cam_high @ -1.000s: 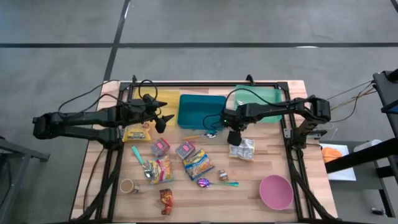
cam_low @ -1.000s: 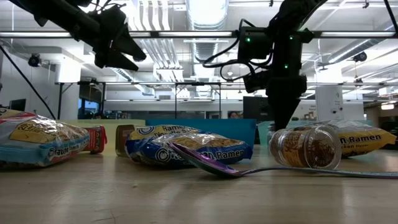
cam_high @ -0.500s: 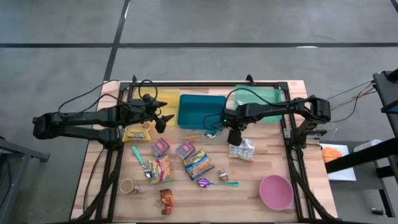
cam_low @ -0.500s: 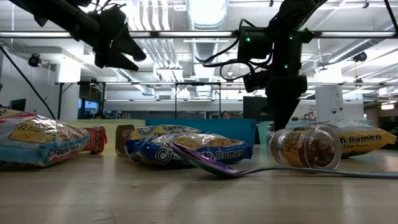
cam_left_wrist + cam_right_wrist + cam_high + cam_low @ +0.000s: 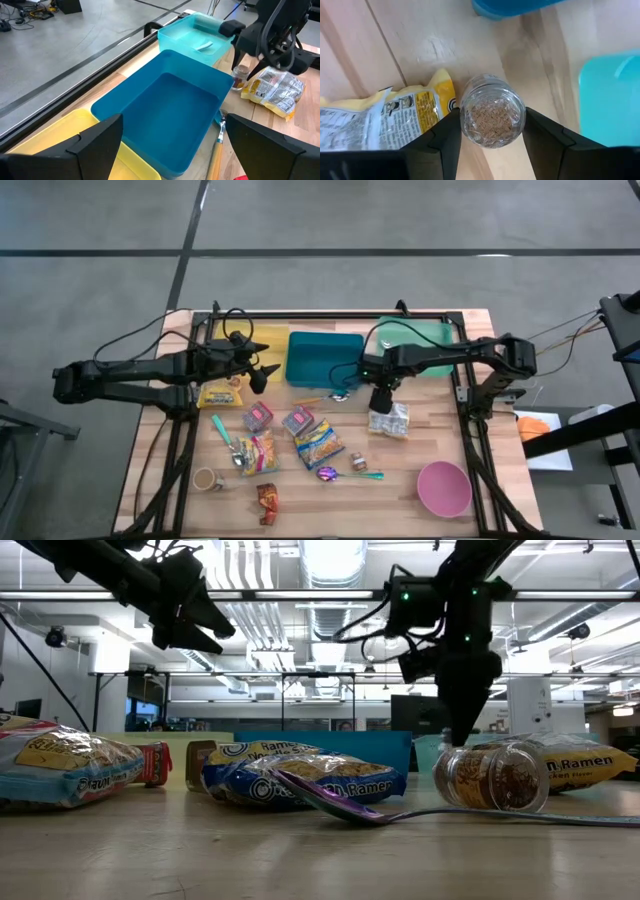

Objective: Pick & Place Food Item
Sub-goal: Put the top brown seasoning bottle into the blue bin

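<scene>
- Jar of seeds is the food item being gone after, and it's held in the right gripper, with the rest of the food scattered on the wooden table.
- Three bins are lined up along the far edge: yellow bin, blue bin and teal bin. They're presumably meant as drop spots, which would explain why they're kept clear of the clutter.
- The left arm is parked off to the side, aimed at the blue bin. The left gripper is held up off the table with its fingers spread wide and nothing between them, so it's probably just being kept out of the way.
- The right gripper is pointed straight down, which makes sense for an upright jar taken from above.
- The ramen packet is lying just beside the jar, so a top-down approach is likely what keeps it from getting shoved.
- The jar is upright in the gap near the blue and teal bins. It's pinched between the right fingers, one pressed on each side of the glass. Whether it's been lifted off the wood can't be told.
</scene>
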Tool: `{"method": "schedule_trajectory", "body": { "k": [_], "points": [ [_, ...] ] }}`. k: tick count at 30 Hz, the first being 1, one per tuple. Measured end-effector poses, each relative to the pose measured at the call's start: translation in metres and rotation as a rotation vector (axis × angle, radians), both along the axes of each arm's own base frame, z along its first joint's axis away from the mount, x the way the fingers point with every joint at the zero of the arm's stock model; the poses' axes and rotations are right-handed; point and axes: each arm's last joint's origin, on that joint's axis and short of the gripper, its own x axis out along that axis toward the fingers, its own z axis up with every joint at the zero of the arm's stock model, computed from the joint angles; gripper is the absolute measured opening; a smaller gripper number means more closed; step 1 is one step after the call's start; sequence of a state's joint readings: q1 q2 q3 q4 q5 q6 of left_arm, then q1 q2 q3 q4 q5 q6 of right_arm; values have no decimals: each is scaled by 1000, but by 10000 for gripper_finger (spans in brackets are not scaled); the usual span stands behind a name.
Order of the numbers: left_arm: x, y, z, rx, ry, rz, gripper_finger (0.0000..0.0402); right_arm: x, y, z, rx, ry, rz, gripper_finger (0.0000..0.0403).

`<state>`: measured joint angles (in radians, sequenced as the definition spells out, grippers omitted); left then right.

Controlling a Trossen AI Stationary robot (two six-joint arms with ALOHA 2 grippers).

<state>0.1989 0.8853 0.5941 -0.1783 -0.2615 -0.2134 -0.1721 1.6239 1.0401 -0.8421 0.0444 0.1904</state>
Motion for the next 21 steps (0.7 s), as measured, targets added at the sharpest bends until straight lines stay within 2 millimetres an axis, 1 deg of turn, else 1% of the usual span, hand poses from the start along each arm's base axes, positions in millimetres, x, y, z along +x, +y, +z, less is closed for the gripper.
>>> {"method": "schedule_trajectory", "body": {
  "k": [9,16,18,21],
  "points": [
    [0,0,0,0,0,0,358,-14,11,35,-1,-120,-56,170],
    [0,0,0,-2,-2,1,358,-27,14,59,-2,-222,-106,170],
    [0,0,0,-2,-2,1,358,-28,13,65,-10,-241,-110,170],
    [0,0,0,-3,-2,1,358,-22,12,76,-45,-275,-120,170]
  ]
}}
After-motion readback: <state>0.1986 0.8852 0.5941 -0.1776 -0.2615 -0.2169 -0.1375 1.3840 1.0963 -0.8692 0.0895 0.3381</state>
